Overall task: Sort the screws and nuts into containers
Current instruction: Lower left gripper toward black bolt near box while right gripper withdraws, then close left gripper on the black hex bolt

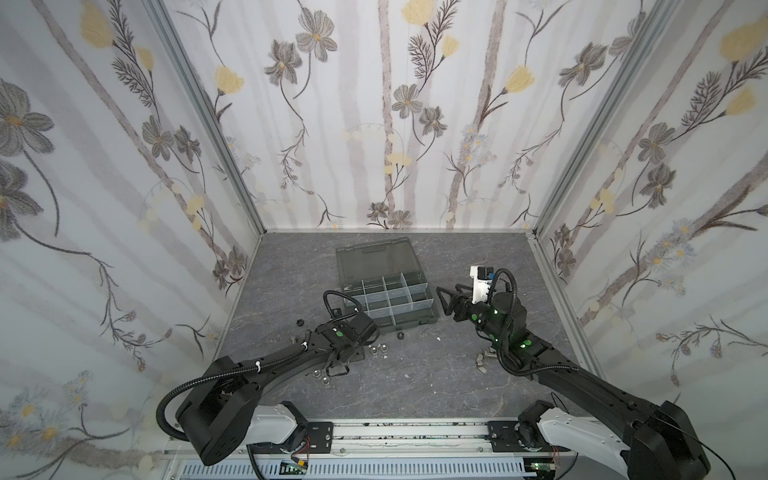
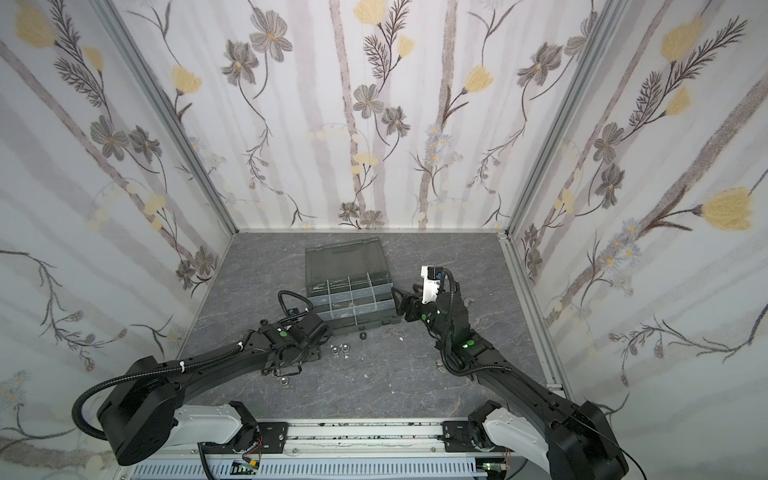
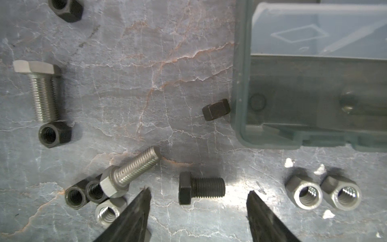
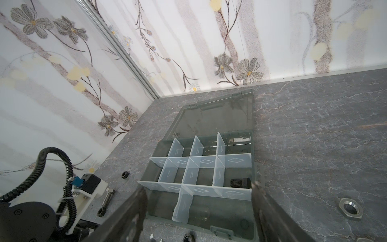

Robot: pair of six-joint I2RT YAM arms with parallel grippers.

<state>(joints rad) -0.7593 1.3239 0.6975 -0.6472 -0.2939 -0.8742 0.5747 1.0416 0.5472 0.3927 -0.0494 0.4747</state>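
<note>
Left wrist view, looking straight down on a grey marbled table [image 3: 146, 62] strewn with hardware. Fingers of the left gripper [image 3: 199, 190] spread wide, one on either side of a short black screw [image 3: 202, 190] lying flat, touching neither end of it, gripping nothing. Beside one finger, a cluster: a silver screw [image 3: 129, 171] with its head against two black nuts [image 3: 76, 196], and a silver nut [image 3: 110, 211] just next to them. Beyond the other finger, two silver nuts [image 3: 303, 193] side by side among small white flecks [image 3: 289, 162]. Farther off, a thicker silver screw [image 3: 41, 94] with its tip against a black nut [image 3: 54, 134]. Also a lone black nut [image 3: 215, 109], tipped on its side, just beside the corner of the dark grey organizer box [image 3: 238, 83].

Right wrist view: fingers of the right gripper [image 4: 199, 186] likewise well apart and empty, hovering over the near edge of the box. Smoky lid [image 4: 213, 117] folded back flat on the table. Pale translucent dividers [image 4: 199, 161] marking out the cells [image 4: 204, 176]. A second black screw [image 4: 240, 182] lying in the end cell of the middle row, close to one finger. Out on the table, well apart from the box, a large flat silver nut [image 4: 350, 208].

Both top views: box toward the back middle of the table, left gripper low among the loose pieces off its front corner, right gripper raised at its opposite end.
</note>
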